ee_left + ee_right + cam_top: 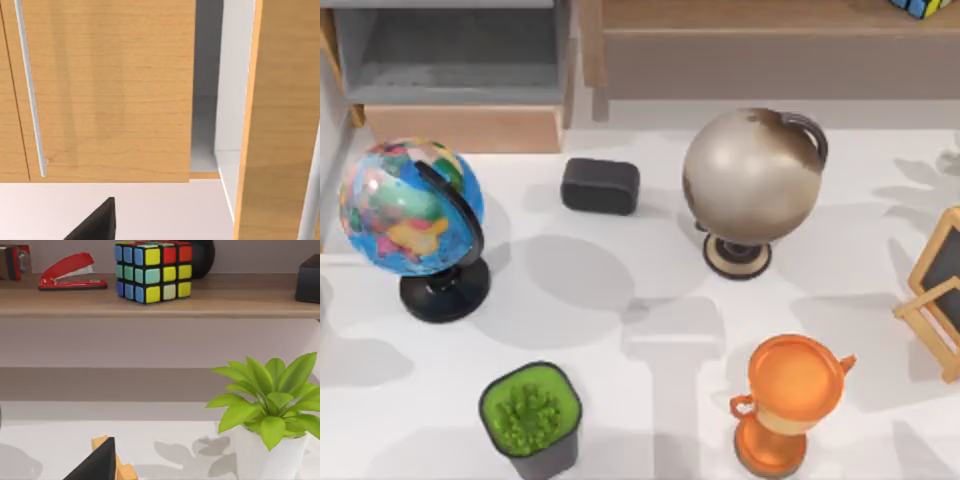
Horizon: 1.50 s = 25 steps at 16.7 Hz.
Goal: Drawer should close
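Nothing is looking finished: the drawer [460, 75] is sitting pulled out at the table's far left, seemingly untouched, and I cannot tell how either arm's jaws are standing.

Bright, even light from overhead. Soft grey shadows pool on the white worktop [650, 400] below and beside the multicoloured world globe on black stand [412, 210] and the beige-brown globe [752, 178]. Faint sheen on the shiny orange trophy cup [792, 385]. No blur.
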### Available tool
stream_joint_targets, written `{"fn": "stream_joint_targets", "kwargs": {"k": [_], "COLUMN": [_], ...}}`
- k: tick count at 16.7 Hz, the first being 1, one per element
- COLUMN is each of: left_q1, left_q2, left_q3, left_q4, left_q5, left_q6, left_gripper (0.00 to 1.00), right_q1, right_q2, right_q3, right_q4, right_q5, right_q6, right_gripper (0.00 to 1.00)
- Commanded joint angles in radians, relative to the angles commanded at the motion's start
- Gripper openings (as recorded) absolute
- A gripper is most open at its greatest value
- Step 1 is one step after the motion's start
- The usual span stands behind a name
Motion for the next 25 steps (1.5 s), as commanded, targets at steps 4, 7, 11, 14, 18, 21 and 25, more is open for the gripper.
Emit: {"fn": "stream_joint_targets", "kwargs": {"k": [4,7,11,14,18,21,25], "left_q1": [-0.029,-0.029,-0.029,-0.029,-0.029,-0.029,-0.029], "left_q2": [0.011,0.011,0.011,0.011,0.011,0.011,0.011], "left_q3": [0.021,0.021,0.021,0.021,0.021,0.021,0.021], "left_q4": [-0.011,-0.011,-0.011,-0.011,-0.011,-0.011,-0.011], "left_q5": [-0.027,-0.027,-0.027,-0.027,-0.027,-0.027,-0.027], "left_q6": [0.001,0.001,0.001,0.001,0.001,0.001,0.001], "left_gripper": [1.0,0.92,0.62,0.4,0.1,0.0,0.0], "right_q1": [0.0,0.0,0.0,0.0,0.0,0.0,0.0], "right_q2": [0.0,0.0,0.0,0.0,0.0,0.0,0.0], "right_q3": [0.0,0.0,0.0,0.0,0.0,0.0,0.0], "right_q4": [0.0,0.0,0.0,0.0,0.0,0.0,0.0], "right_q5": [0.0,0.0,0.0,0.0,0.0,0.0,0.0], "right_q6": [0.0,0.0,0.0,0.0,0.0,0.0,0.0], "right_gripper": [1.0,1.0,1.0,1.0,1.0,1.0,1.0]}}
